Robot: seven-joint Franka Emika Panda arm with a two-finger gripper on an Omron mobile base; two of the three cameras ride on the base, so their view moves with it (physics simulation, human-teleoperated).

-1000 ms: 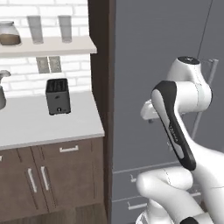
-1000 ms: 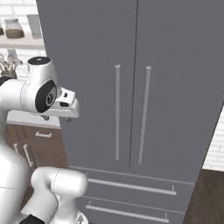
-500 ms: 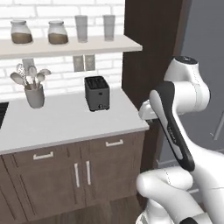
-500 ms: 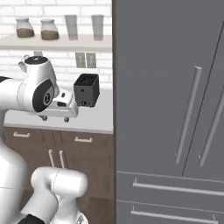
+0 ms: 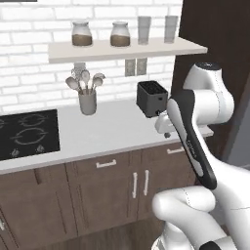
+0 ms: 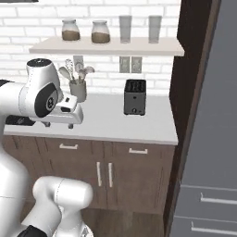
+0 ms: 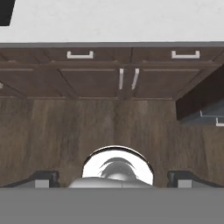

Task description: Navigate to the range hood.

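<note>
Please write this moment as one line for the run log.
task: go to hood | hood: dark strip, top-left edge, over cooktop | ahead: toaster, counter | fingers: open, empty

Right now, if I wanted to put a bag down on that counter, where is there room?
The widest bare patch of counter lies between the cooktop and the toaster, in front of the utensil holder. Another strip runs right of the toaster to the dark tall panel. Along the wall it is more crowded.

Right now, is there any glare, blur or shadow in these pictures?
Left base view: even flat light, slightly soft; the shelf casts no visible shadow on the brick wall. Right base view: similar. Hand view: a bright highlight on the robot's shiny dome.
</note>
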